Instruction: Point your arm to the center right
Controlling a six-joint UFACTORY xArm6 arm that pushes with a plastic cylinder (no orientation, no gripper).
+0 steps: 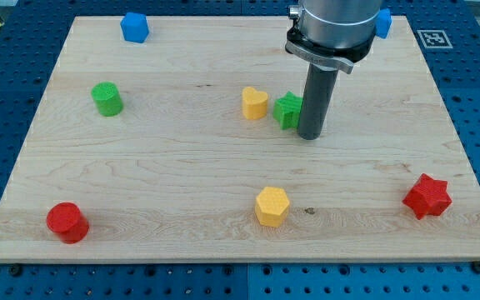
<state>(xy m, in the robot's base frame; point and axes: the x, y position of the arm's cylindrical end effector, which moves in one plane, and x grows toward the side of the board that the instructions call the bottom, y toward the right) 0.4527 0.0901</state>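
My tip (311, 136), a bare rod with no pincer and holding nothing, rests against the green star (288, 110) near the board's (182, 167) middle, where a careless sweep to the left could push that block along.

My arm comes down into view from the far edge, right of centre, where only its grey cylindrical end housing shows, with a silver flange ring beneath it. From that ring a straight dark rod drops vertically, upright with no visible tilt. My tip (310, 137) stands on the tabletop a little right of the middle and in the farther half. The rest of the arm above the housing is cut off by the frame.
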